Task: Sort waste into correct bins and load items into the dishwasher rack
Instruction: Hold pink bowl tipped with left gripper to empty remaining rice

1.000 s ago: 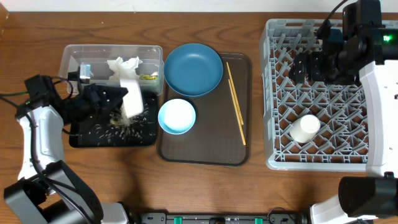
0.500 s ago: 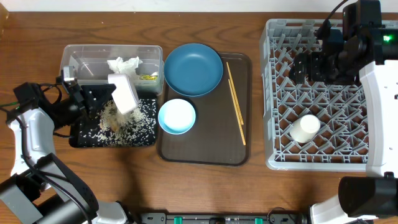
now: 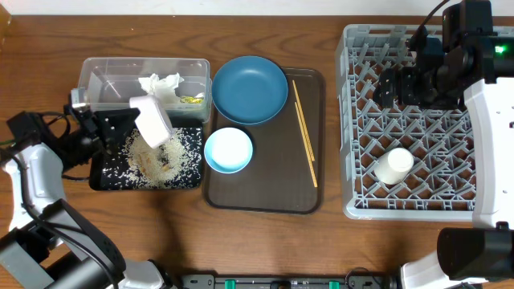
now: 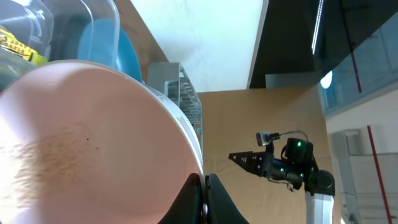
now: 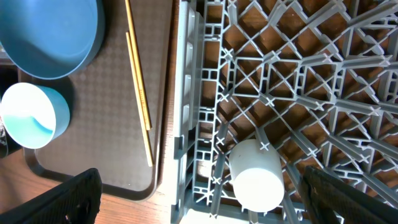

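My left gripper [image 3: 120,127] is shut on the rim of the white/cream bowl [image 3: 152,120] and holds it tipped over the black tray [image 3: 104,181]. The pinch on the rim [image 4: 204,196] shows in the left wrist view, where the bowl [image 4: 87,143] fills the frame. Loose rice [image 3: 181,152] lies on the tray. The clear tub [image 3: 96,76] holds tissue [image 3: 159,83] and a yellow wrapper [image 3: 190,100]. My right gripper [image 3: 401,84] is open and empty above the grey rack [image 3: 418,210]. A white cup [image 3: 394,166] lies in the rack, also seen in the right wrist view [image 5: 256,173].
A brown serving tray [image 3: 265,197] in the middle carries the dark-blue plate [image 3: 249,88], the light-blue bowl [image 3: 229,150] and the chopsticks [image 3: 303,132]. The tub and black tray sit one behind the other left of it. The rack stands at the right.
My left arm has drawn back to the left and up with the bowl. Much more rice now lies spread on the black tray. The right arm has not moved.
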